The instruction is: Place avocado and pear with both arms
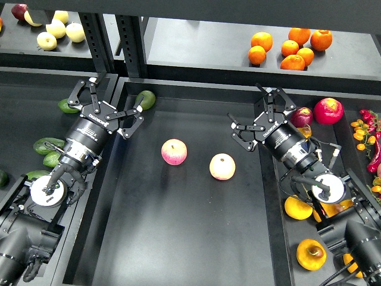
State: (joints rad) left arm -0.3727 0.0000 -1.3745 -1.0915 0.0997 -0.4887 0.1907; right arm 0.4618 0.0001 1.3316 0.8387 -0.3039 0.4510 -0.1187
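Observation:
A green avocado (146, 99) lies at the back left corner of the centre tray (178, 238). My left gripper (106, 108) hangs open and empty just left of it, apart from it. Several paler avocados (47, 145) lie in the left bin beside my left arm. Yellow-orange pears with brownish patches (297, 207) lie in the right bin, partly hidden by my right arm; another (311, 254) lies nearer the front. My right gripper (256, 119) is open and empty over the centre tray's right edge, well behind the pears.
Two pink-yellow apples (174, 152) (222, 166) lie mid-tray. Red fruits (328, 110) sit at the back of the right bin. Oranges (292, 47) and pale fruit (56, 28) are on the back shelf. Black upright posts (132, 36) stand behind the tray.

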